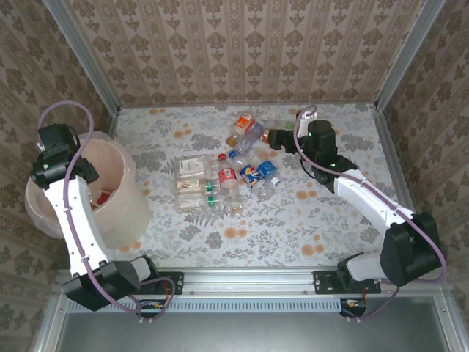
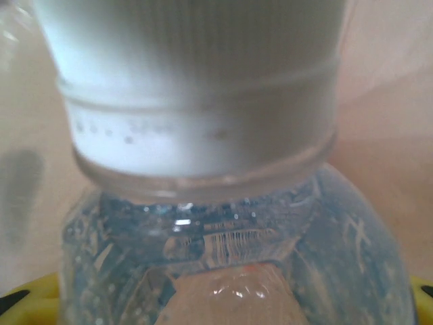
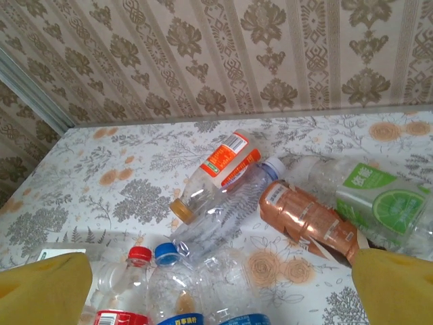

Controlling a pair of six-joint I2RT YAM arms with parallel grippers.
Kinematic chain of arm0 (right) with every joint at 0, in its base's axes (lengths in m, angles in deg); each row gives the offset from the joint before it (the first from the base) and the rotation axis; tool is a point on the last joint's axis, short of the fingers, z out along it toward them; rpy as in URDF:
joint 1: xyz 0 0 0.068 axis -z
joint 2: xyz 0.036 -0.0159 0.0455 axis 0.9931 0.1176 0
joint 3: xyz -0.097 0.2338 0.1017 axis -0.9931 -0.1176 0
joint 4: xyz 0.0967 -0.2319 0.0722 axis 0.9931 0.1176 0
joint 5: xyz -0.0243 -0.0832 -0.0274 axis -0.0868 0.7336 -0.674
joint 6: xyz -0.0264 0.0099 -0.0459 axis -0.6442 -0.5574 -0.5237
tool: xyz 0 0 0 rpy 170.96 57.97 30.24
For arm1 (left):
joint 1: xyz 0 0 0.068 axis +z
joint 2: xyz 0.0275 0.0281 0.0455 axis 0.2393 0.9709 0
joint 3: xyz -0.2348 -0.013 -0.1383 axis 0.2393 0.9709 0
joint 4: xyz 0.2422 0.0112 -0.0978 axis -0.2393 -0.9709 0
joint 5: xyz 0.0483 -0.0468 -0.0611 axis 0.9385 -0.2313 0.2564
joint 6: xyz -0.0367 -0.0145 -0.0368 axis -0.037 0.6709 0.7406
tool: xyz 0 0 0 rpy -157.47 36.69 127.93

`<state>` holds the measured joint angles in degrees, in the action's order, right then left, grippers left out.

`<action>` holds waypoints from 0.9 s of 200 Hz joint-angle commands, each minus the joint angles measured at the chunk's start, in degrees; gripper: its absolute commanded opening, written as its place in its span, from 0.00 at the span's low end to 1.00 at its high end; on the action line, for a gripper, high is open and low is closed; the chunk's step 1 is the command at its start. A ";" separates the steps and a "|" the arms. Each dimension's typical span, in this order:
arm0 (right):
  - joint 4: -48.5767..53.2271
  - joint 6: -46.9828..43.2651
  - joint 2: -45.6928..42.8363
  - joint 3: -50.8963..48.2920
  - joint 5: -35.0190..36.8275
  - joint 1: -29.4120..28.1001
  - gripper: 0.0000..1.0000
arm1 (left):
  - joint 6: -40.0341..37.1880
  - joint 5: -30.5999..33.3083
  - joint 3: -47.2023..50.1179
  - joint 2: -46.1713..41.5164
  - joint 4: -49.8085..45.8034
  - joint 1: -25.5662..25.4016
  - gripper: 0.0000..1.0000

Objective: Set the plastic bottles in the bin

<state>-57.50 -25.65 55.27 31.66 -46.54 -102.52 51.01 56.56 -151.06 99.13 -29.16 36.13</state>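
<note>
At nine o'clock on the table point(image 1: 330, 220) sits the bin point(image 1: 123, 209), and the left gripper point(image 2: 223, 308) hangs over its mouth, its yellow fingers pinching a clear white-capped bottle point(image 2: 203, 115) by the shoulder just under the cap. The risk here is in the letting go: the wrist sits toward the rim's nine o'clock side rather than dead centre, so a bottle released on a tilt could clip the edge, drag the thin liner point(image 1: 33, 202) or bounce out. The remaining plastic bottles point(image 1: 227, 176) lie heaped at the table's centre and on toward twelve o'clock, many touching. At one o'clock the right gripper point(image 3: 220, 291) is held well above the table with its fingers spread wide, holding nothing; a copper-tinted bottle point(image 3: 308, 220) shows just off its finger at four o'clock of the wrist view, pressed against a green-labelled bottle point(image 3: 379, 200). Closing from here would catch only air, well above the copper bottle and its neighbours, including the orange-labelled bottle point(image 3: 226, 159) at twelve.
</note>
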 commanded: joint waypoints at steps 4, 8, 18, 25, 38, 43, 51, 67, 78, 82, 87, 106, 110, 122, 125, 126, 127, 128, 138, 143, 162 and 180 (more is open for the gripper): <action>2.07 -1.70 -0.33 2.13 1.10 -0.22 1.00 | 0.06 -0.86 1.07 0.04 -0.25 0.39 0.59; 2.13 -1.73 -0.20 2.21 1.08 -0.16 1.00 | 0.15 -0.73 1.15 0.08 -0.12 0.39 0.61; 2.12 -1.46 0.07 2.33 1.09 -0.20 1.00 | 0.37 -0.41 1.10 0.34 -0.24 0.42 0.64; 2.07 -1.29 0.27 2.32 1.20 -0.16 1.00 | 0.57 -0.36 0.94 0.58 -0.36 0.40 0.67; 2.72 -0.90 0.76 2.69 1.16 -0.17 1.00 | 1.11 -0.67 0.21 1.04 -0.86 0.35 0.72; 3.22 -0.91 0.89 3.04 1.09 -0.20 1.00 | 1.27 -1.04 -0.25 1.33 -1.13 0.33 0.74; 3.95 -0.85 1.08 3.43 1.13 -0.16 1.00 | 1.47 -1.15 -0.94 1.62 -1.50 0.00 0.78; 4.91 -0.64 1.09 3.63 1.66 -0.16 1.00 | 1.94 -0.87 -1.68 1.37 -1.43 -0.97 0.83; 5.56 -0.55 0.91 3.42 1.93 -0.20 1.00 | 2.30 -1.03 -2.09 0.91 -1.17 -1.53 0.85; 5.66 -0.50 0.78 3.31 2.05 -0.16 1.00 | 2.42 -1.32 -2.30 0.73 -1.16 -1.69 0.86; 5.69 -0.45 0.66 3.05 2.34 -0.16 1.00 | 2.44 -1.65 -2.51 0.46 -1.10 -2.04 0.87; 5.60 0.22 0.38 1.87 3.04 -0.21 1.00 | 2.95 -2.55 -3.24 -1.00 -0.77 -3.37 0.89; 5.60 0.29 0.46 1.69 3.20 -0.17 1.00 | 3.09 -2.97 -3.31 -1.51 -0.50 -3.73 0.89; 5.66 0.54 0.85 1.12 3.58 -0.16 1.00 | 3.60 -5.01 -3.14 -3.30 0.94 -4.71 0.91; 5.79 0.56 0.92 1.02 3.74 -0.16 1.00 | 3.78 -5.81 -3.07 -3.88 1.48 -4.94 0.91; 5.83 0.54 1.00 1.01 3.77 -0.16 1.00 | 3.86 -6.09 -3.01 -4.08 1.65 -5.04 0.91; 5.89 0.53 1.04 0.96 3.88 -0.16 1.00 | 3.90 -6.33 -2.94 -4.26 1.87 -5.14 0.91; 5.92 0.57 1.11 0.93 3.97 -0.16 1.00 | 3.96 -6.57 -2.90 -4.48 2.07 -5.23 0.91; 7.35 0.74 1.35 1.23 4.97 -0.12 1.00 | 4.57 -9.51 -2.27 -6.29 4.40 -5.87 0.92; 8.37 0.65 2.57 1.59 5.10 -0.05 1.00 | 4.88 -11.34 -1.82 -7.29 5.97 -6.21 0.92; 12.53 -0.88 5.23 3.83 5.22 0.52 1.00 | 6.51 -20.16 1.04 -11.01 13.34 -7.19 0.94; 16.66 -3.19 8.55 7.06 4.76 1.54 1.00 | 8.76 -28.92 4.65 -13.74 21.77 -8.04 0.97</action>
<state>-48.45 -26.04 59.69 34.37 -43.24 -102.21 55.78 42.09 -150.53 88.64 -20.03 29.18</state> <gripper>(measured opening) 0.999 0.948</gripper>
